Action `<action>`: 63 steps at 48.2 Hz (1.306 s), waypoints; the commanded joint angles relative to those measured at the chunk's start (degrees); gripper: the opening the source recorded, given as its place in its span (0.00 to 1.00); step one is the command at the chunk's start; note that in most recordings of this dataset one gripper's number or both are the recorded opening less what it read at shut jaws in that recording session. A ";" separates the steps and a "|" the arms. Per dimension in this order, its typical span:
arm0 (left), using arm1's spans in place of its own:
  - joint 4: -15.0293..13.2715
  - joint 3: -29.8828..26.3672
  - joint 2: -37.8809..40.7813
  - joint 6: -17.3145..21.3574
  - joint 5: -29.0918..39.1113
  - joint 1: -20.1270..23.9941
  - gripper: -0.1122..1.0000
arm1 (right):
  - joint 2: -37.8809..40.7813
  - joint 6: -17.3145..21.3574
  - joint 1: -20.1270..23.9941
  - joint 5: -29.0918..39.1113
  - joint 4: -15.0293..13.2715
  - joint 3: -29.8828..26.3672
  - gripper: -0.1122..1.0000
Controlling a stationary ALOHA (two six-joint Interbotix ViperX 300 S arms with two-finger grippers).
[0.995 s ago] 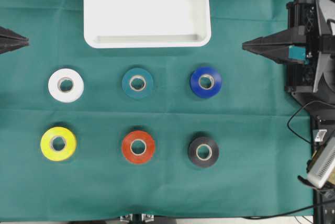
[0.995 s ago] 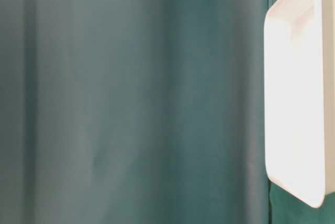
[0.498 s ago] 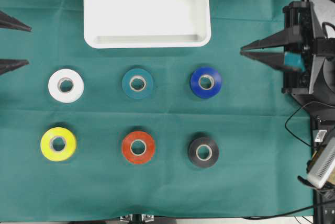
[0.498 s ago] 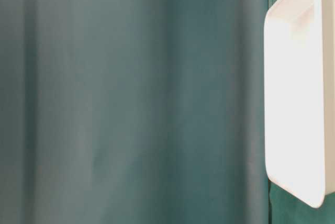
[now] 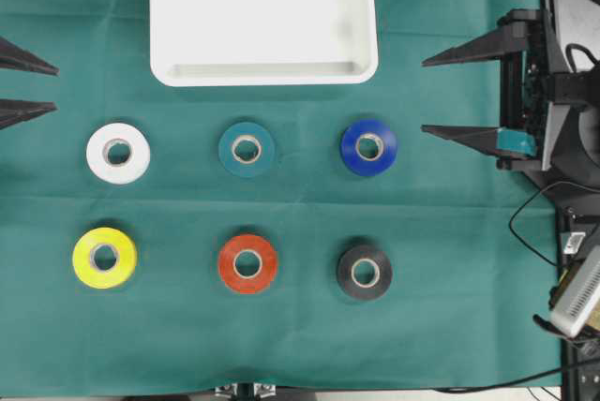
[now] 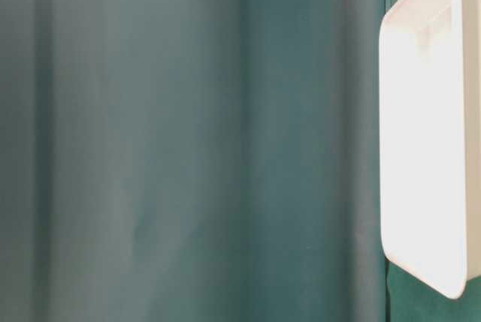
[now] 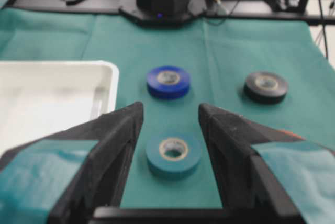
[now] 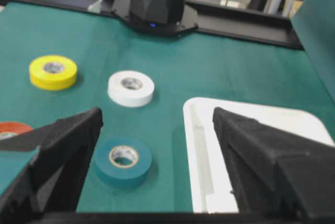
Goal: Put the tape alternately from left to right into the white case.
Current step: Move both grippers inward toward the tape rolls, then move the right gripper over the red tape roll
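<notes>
Overhead view: shallow white rectangular plastic case (image 5: 263, 73) sits top centre on the green cloth (image 5: 450, 260), nothing in it. Six ring-shaped tape rolls lie below in two rows — white (image 5: 118, 152), teal (image 5: 247, 148), blue (image 5: 368, 147); then yellow (image 5: 104, 257), red (image 5: 247, 263), black (image 5: 364, 272). Left gripper (image 5: 28, 89) at left edge and right gripper (image 5: 441, 94) at right edge — both spread wide, holding nothing, well apart from the rolls.

You've got a plain white case (image 5: 262, 71) on a dark green cloth (image 5: 300, 335). Rolls: white tape (image 5: 118, 152), teal tape (image 5: 247, 148), blue tape (image 5: 368, 147), yellow tape (image 5: 104, 257), red tape (image 5: 247, 263), black tape (image 5: 364, 273), all with pale cores. Your gripper fingers (image 7: 112, 145) are black with teal strips.
</notes>
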 commanded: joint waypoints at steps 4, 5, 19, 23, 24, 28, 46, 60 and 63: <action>-0.09 -1.05 0.62 -0.26 2.20 -0.09 1.00 | 3.69 0.62 -0.09 0.00 -0.09 -1.76 0.94; -0.09 -1.14 0.62 -0.26 2.55 -0.18 1.00 | 4.04 0.79 -0.09 0.18 -0.09 -2.02 0.94; -0.09 -3.25 5.36 -0.18 7.73 -0.09 1.00 | 12.13 2.11 0.00 8.44 -0.18 -7.82 0.94; -0.09 -4.22 7.82 -0.18 8.96 0.09 1.00 | 15.47 2.11 0.09 11.16 -0.18 -10.02 0.94; -0.09 -4.48 8.35 -0.18 9.23 0.09 1.00 | 16.26 2.11 0.09 11.60 -0.18 -10.46 0.94; -0.09 -5.27 10.37 -0.18 9.93 0.18 1.00 | 18.90 2.02 0.09 13.27 -0.18 -12.04 0.94; -0.09 -6.77 14.68 -0.35 10.81 0.88 1.00 | 23.38 2.02 0.09 14.77 -0.18 -13.97 0.94; -0.18 -8.61 17.67 -0.44 13.10 0.79 1.00 | 23.64 2.02 0.26 14.85 -0.09 -14.24 0.94; -0.09 -8.79 18.19 -0.44 13.10 0.79 1.00 | 23.64 2.02 0.35 14.85 -0.18 -14.33 0.94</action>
